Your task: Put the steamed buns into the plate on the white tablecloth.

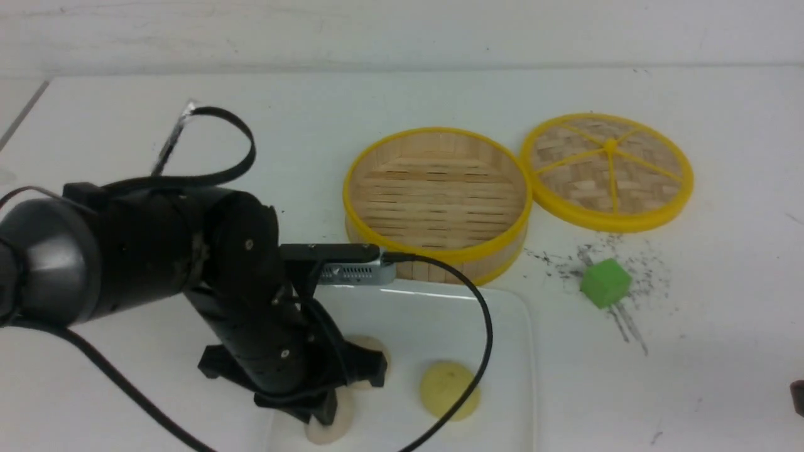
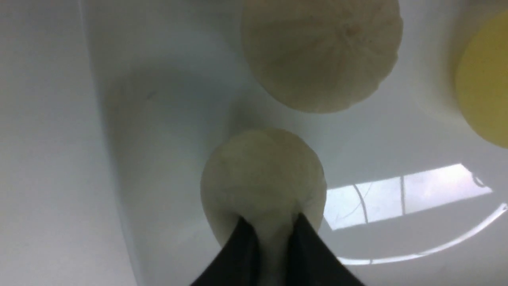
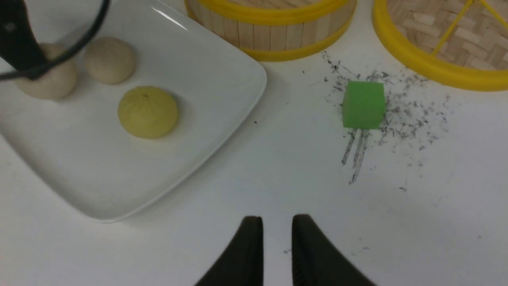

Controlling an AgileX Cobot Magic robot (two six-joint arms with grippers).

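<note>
My left arm (image 1: 144,251) reaches in from the left, its wrist bent downward and my left gripper (image 2: 274,234) low, fingertips slightly parted. My right gripper (image 3: 277,222) has its jaws apart, with a gap between the tips; only a dark bit of my right arm (image 1: 798,397) shows at the front view's right edge.

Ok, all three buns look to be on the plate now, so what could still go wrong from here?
The left claw has its fingers right at one pale bun; if the dough clings as the claw lifts, the bun might be dragged or tipped.

The other pale bun sits close by, so a sideways move could nudge it.

The left arm's cable loops over the yellow bun and might brush it.
</note>
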